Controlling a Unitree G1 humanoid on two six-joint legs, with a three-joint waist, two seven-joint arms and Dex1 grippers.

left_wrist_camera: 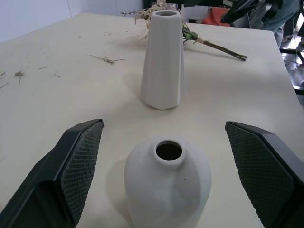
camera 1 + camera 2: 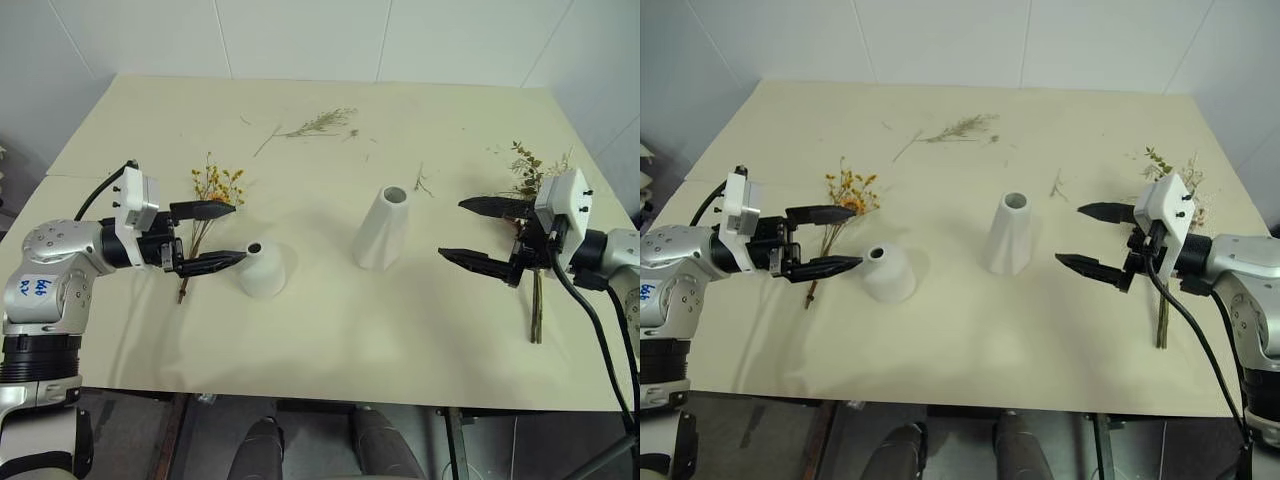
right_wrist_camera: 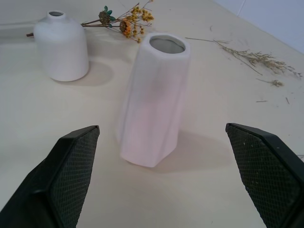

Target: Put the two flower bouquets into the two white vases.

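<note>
Both my left hand [image 2: 207, 236] and right hand [image 2: 476, 232] gape wide, empty. The thin yellow-blossomed bouquet [image 2: 213, 190] at left and the bushy pale dried bouquet [image 2: 527, 175] at right look light and brittle. I'd pinch each by its lower stems.

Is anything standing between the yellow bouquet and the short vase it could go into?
Nothing visible does. The yellow bouquet lies flat beside the short vase, with bare table between them. The open left gripper hovers there, holding nothing.
</note>
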